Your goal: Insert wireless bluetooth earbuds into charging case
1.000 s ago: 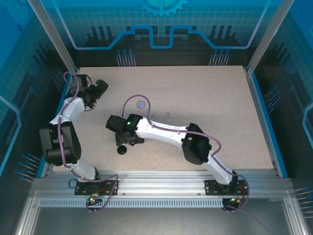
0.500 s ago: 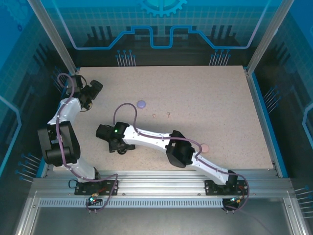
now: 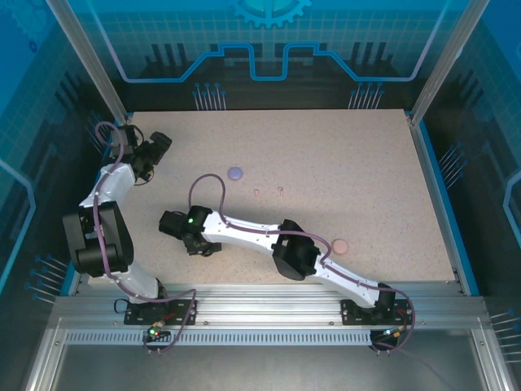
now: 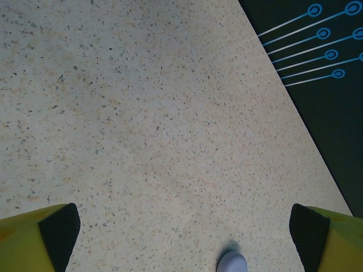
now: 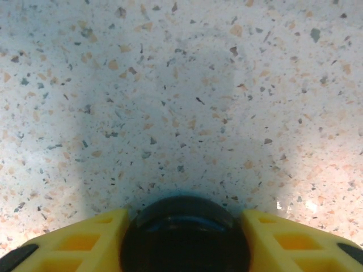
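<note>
A: Status, right end effector (image 5: 184,218)?
B: Shifted left; narrowed, pinching round black plastic charging case (image 5: 184,246), near-left. Idle left end effector (image 4: 184,226): spread.
A: Task items?
B: Tiny pale pink earbuds (image 3: 280,191), centre of table (image 3: 366,163), uninserted.

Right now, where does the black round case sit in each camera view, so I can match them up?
Top external: black round case left of table centre, mostly hidden under the right pincer tip.
Right wrist: bottom centre, between the pincer's yellow fingers, which meet its sides.
Left wrist: speckled table by its edge, with a small pale object at the bottom.
Shared landmark: the speckled table surface.
</note>
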`<state>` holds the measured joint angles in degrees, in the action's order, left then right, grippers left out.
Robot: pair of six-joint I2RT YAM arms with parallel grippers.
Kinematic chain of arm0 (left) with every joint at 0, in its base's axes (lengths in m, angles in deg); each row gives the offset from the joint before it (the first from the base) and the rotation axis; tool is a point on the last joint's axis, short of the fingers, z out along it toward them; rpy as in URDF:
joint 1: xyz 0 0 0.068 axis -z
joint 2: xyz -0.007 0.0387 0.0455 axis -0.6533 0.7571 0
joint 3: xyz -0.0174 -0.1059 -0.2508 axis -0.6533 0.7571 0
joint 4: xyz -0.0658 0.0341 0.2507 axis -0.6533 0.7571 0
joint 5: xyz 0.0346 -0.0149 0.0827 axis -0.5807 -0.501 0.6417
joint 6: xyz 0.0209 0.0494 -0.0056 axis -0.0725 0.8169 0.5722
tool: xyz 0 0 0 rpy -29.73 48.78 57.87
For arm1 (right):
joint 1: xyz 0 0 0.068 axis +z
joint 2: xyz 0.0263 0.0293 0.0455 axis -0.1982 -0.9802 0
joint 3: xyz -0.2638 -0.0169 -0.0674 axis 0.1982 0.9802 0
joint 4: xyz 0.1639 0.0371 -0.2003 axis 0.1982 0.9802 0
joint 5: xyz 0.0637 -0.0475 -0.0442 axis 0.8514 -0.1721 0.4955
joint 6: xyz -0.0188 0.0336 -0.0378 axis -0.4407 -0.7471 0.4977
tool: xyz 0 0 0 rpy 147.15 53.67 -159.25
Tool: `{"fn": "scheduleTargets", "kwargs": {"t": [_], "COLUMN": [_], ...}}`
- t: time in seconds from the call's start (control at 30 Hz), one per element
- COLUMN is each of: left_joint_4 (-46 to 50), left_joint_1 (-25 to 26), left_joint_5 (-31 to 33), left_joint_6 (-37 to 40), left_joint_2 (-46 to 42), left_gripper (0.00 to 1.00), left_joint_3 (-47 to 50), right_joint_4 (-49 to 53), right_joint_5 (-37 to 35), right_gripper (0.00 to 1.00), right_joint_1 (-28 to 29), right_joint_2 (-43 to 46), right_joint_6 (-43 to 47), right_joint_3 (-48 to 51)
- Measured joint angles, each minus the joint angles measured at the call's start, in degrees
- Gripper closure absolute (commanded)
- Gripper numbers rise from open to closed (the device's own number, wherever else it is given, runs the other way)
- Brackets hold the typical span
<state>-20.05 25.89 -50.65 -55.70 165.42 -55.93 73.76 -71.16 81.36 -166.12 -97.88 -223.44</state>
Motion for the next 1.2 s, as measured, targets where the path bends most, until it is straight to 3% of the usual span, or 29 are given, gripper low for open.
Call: {"fn": "scheduleTargets", "kwargs": {"t": [0.13, 0.4, 0.77, 1.0, 1.2], "left_joint_4": [-1.5, -6.2, -15.5, -20.9, -28.5], "left_joint_1": [0.0, 0.7, 6.8, 11.3, 17.6], "left_joint_5": [-1.0, -5.1, -9.4, -10.0, -11.2], "left_joint_6": [-0.5, -2.6, -3.7, -6.5, -8.2], "left_joint_2": [-0.1, -1.8, -7.6, -14.4, -20.3], "left_gripper": [0.01, 0.01, 0.01, 0.01, 0.01], "left_joint_3": [0.5, 4.9, 14.4, 24.2, 31.0], "right_joint_4": [-0.9, -3.3, -10.0, -15.3, -19.1], "right_joint_5": [-0.3, -1.9, -3.4, -2.8, -0.3], "right_gripper": [0.59, 0.6, 0.6, 0.6, 0.6], "right_joint_1": [0.0, -1.0, -5.5, -16.4, -28.2], "right_joint_2": [1.1, 10.1, 32.2, 44.9, 47.8], "right_joint_6": [0.5, 3.1, 5.6, 7.0, 7.5], "right_joint_3": [2.1, 16.9, 37.1, 50.8, 57.4]}}
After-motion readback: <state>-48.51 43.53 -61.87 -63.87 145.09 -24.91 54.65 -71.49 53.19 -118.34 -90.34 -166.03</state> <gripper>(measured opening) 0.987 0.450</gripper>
